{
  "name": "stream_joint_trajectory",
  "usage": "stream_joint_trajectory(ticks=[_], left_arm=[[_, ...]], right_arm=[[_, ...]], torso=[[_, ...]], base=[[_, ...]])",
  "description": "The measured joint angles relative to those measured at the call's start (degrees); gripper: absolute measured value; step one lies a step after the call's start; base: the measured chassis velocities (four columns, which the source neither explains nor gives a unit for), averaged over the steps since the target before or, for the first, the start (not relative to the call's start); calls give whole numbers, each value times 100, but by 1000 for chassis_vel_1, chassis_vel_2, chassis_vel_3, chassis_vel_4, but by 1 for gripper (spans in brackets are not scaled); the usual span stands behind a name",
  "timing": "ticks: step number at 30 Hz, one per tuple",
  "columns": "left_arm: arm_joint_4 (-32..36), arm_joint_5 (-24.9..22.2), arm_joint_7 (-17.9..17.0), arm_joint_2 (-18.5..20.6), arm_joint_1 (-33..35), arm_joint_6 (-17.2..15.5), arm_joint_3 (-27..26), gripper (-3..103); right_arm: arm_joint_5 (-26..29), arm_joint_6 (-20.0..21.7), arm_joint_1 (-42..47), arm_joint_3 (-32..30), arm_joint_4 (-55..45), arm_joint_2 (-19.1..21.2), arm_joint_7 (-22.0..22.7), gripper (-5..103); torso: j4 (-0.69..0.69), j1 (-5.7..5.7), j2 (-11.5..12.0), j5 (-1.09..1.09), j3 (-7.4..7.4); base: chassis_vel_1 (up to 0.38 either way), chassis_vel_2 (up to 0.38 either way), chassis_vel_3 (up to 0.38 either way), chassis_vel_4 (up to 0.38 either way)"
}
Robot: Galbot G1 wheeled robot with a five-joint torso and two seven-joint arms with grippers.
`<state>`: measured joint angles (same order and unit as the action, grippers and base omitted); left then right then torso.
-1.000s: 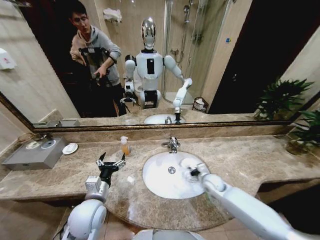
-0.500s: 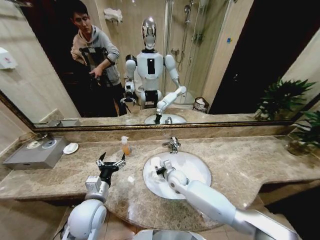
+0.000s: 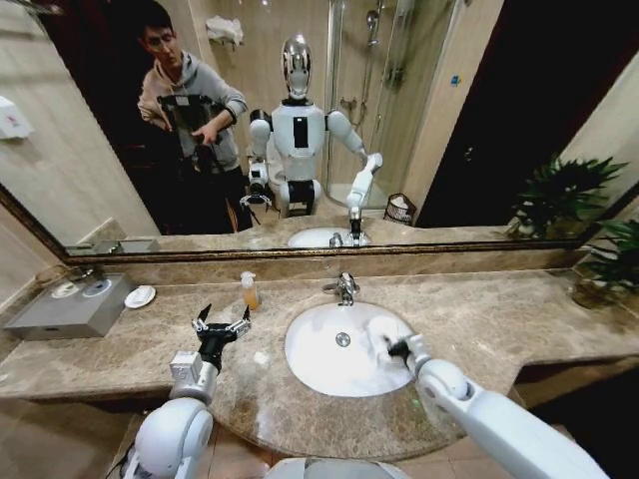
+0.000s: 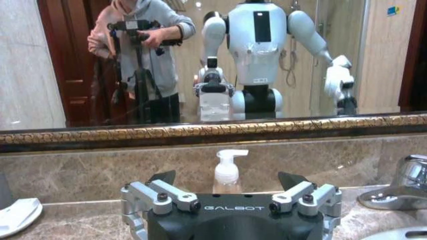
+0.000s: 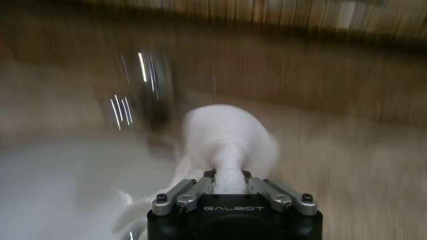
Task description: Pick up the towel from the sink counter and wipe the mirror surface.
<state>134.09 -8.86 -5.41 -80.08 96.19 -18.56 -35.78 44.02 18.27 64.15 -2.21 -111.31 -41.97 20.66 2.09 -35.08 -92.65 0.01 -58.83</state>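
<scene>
The right claw [image 5: 229, 186] is clenched on the one white towel [image 5: 230, 137], holding it over the right side of the single oval basin [image 3: 319, 359] in the marble tabletop [image 3: 499, 319]. The left claw [image 3: 222, 325] hangs released above the tabletop, left of the basin, near one soap bottle [image 3: 249, 290]. One wide mirror [image 3: 419, 120] spans the wall behind one chrome tap [image 3: 345, 288].

Head camera looks down from above the desk [image 3: 120, 354] toward the mirror [image 3: 449, 120]. Left wrist camera sits low over the desk, facing the mirror [image 4: 80, 60], sharing the soap bottle [image 4: 227, 170] [image 3: 249, 290]. Right wrist camera looks close along its gripper [image 5: 229, 186].
</scene>
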Motion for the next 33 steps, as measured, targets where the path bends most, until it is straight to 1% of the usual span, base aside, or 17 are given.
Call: stream_joint_trajectory(ticks=[2,3,4,6,7,8,9,10,11,14,15,16,19,20,22,27,33], left_arm=[[0,0,-1,0,0,0,-1,100],[0,0,-1,0,0,0,-1,100],[0,0,0,-1,0,0,-1,100],[0,0,0,0,0,0,0,100],[0,0,0,0,0,0,0,100],[0,0,0,0,0,0,0,100],[0,0,0,0,0,0,0,100],[0,0,0,-1,0,0,0,100],[0,0,0,-1,0,0,0,100],[0,0,0,-1,0,0,0,100],[0,0,0,-1,0,0,0,100],[0,0,0,-1,0,0,0,100],[0,0,0,0,0,0,0,100],[0,0,0,0,0,0,0,100],[0,0,0,0,0,0,0,100],[0,0,0,0,0,0,-1,100],[0,0,0,0,0,0,-1,100]], right_arm=[[-66,-50,559,-573,-603,-69,123,14],[-66,-50,559,-573,-603,-69,123,14],[-115,-74,883,-833,-818,-70,111,14],[-394,-335,1551,-1443,-1139,-126,-40,14],[-394,-335,1551,-1443,-1139,-126,-40,14],[-568,-502,1782,-1760,-1202,-181,-182,14],[-836,-764,2025,-2185,-1224,-300,-457,14],[-972,-892,2141,-2405,-1232,-390,-586,14],[-972,-892,2141,-2405,-1232,-390,-586,14],[-1197,-1187,2405,-2820,-1279,-759,-778,14],[-1197,-1187,2405,-2820,-1279,-759,-778,14],[-1282,-1298,2452,-2867,-1282,-871,-823,14],[-1842,-1772,2592,-3128,-1273,-1408,-1133,14],[-1842,-1772,2592,-3128,-1273,-1408,-1133,14],[-1991,-1919,2741,-3261,-1290,-1571,-1235,14],[-2002,-2065,3052,-3331,-1321,-1638,-1291,14],[-1972,-2112,3261,-3327,-1274,-1670,-1318,14]], torso=[[0,0,0,0,0],[0,0,0,0,0],[-2,0,0,-2,0],[-8,1,0,-1,1],[-8,1,0,-1,1],[-7,1,-1,-1,1],[-6,2,-1,-2,1],[-4,2,-1,-2,1],[-4,2,-1,-2,1],[-1,1,0,-2,1],[-1,1,0,-2,1],[-2,1,0,-1,1],[-2,1,0,-1,1],[-2,1,0,-1,1],[-3,1,0,-2,1],[-3,1,0,-3,1],[-3,0,0,0,0]], base=[[0,0,0,0],[0,0,0,0],[0,0,0,0],[0,0,0,0],[0,0,0,0],[0,0,0,0],[0,0,0,0],[0,0,0,0],[0,0,0,0],[0,0,0,0],[0,0,0,0],[0,0,0,0],[0,0,0,0],[0,0,0,0],[0,0,0,0],[-37,-36,72,35],[-126,-125,137,140]])
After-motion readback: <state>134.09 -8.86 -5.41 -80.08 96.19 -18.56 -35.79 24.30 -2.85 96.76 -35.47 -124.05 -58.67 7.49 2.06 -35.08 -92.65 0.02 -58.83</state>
